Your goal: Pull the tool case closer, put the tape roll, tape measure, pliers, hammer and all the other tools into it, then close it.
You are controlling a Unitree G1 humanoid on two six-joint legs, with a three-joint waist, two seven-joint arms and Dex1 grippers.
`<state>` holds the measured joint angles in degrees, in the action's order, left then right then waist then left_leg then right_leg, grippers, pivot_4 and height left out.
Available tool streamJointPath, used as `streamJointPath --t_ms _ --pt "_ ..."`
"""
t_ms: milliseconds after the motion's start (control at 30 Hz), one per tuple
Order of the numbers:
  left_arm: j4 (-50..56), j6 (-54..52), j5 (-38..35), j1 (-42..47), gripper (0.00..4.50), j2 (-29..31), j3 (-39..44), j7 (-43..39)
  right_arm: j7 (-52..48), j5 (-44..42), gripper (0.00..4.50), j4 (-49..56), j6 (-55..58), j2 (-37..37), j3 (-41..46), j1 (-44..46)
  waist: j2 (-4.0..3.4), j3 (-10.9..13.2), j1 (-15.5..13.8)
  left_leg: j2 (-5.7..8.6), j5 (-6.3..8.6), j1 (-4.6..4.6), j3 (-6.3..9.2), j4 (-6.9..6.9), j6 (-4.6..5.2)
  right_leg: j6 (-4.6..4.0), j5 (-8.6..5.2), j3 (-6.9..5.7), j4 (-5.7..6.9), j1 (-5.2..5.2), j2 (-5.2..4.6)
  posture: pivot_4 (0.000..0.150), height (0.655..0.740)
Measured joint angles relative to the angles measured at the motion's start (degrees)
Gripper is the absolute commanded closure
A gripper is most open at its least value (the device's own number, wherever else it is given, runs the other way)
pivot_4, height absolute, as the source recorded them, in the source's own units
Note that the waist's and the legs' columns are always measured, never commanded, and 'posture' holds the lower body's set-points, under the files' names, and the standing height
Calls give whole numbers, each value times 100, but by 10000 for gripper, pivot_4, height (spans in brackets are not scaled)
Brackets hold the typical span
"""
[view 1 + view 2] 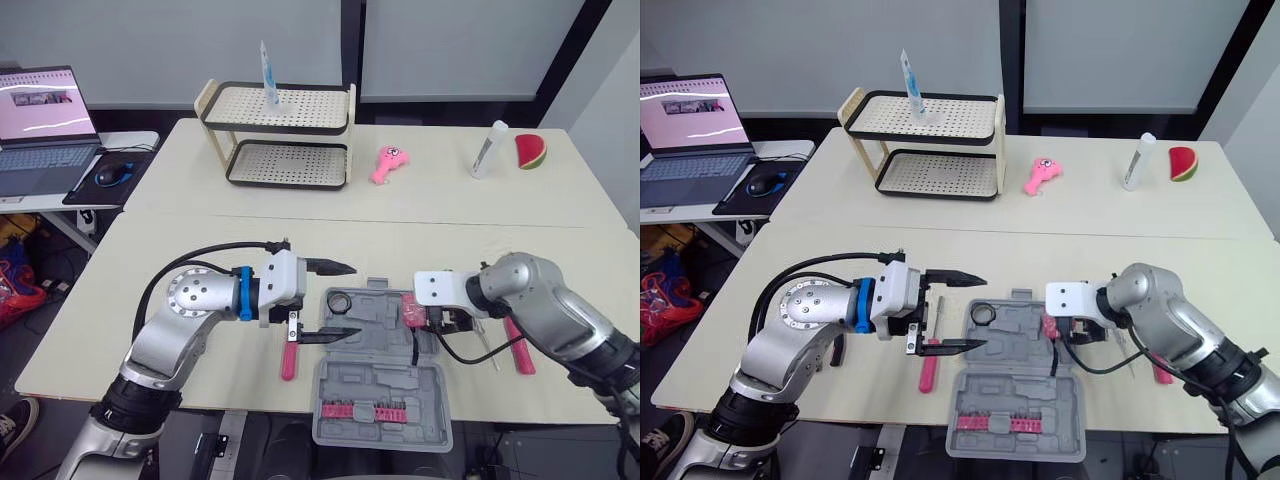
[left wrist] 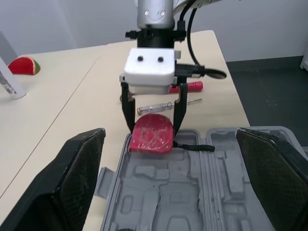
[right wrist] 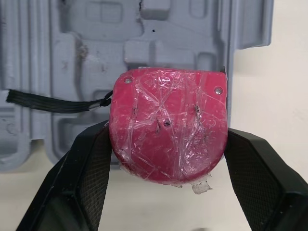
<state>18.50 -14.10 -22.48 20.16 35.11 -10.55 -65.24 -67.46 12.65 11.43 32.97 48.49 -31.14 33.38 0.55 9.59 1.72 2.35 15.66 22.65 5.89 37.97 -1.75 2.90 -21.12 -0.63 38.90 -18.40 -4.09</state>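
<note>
Jaws: right gripper (image 2: 153, 126) clamped on tape measure (image 3: 167, 127) over tool case (image 1: 375, 345) rim; left gripper (image 1: 352, 300) wide open, empty. Risk: release here lands it astride rim; strap (image 3: 53, 103) snags.

Fingers (image 3: 83, 179) grip tape measure (image 3: 168, 126) — over tool case (image 3: 72, 57).

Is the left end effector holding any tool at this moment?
No, the left end effector is open, and its two fingers stand wide apart with nothing gripped between them.
</note>
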Motion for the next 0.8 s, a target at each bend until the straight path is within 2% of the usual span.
streamJointPath --t_ms 333,800 --pt "364 -567 -7 -54 0 203 -25 157 16 350 12956 -418 -262 -299 -188 61 0 0 0 0 -1 0 0 0 -2 0 0 1 2 -3 0 1500 7400" --pt "148 -286 371 -379 0 220 -229 205 136 534 12956 -778 -409 -519 -190 31 0 0 -1 0 -1 -1 -1 0 -2 0 0 1 2 -4 0 1500 7400"
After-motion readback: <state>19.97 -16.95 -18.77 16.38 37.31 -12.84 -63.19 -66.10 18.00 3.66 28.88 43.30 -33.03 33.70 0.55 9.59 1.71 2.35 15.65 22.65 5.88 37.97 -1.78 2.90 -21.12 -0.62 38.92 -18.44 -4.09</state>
